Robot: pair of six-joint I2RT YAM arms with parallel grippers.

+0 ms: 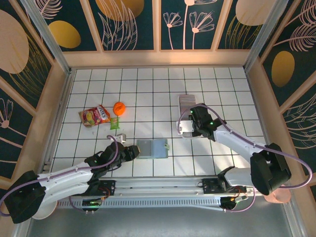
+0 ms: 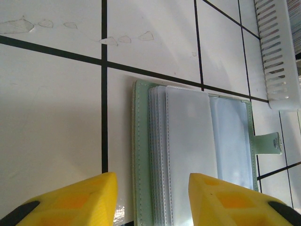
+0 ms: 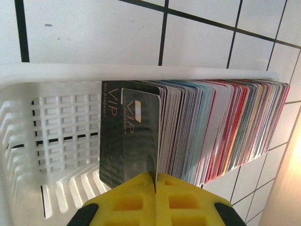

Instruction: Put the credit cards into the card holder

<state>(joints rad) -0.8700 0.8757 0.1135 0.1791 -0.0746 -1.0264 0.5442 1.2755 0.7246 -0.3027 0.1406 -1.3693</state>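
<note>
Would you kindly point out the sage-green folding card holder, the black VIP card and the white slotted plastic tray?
Sage-green folding card holder (image 2: 188, 141): left wrist view, clear sleeve.
Black VIP card (image 3: 138, 141): right wrist view, face.
White slotted plastic tray (image 3: 56, 122): right wrist view, lattice wall.

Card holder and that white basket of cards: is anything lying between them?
No. Between the card holder and the basket the stretch is bare tiled table, clearest in the left wrist view.

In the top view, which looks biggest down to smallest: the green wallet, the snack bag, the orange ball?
The card holder and snack bag: about alike, can't rank them. Then the orange ball, smallest.
</note>
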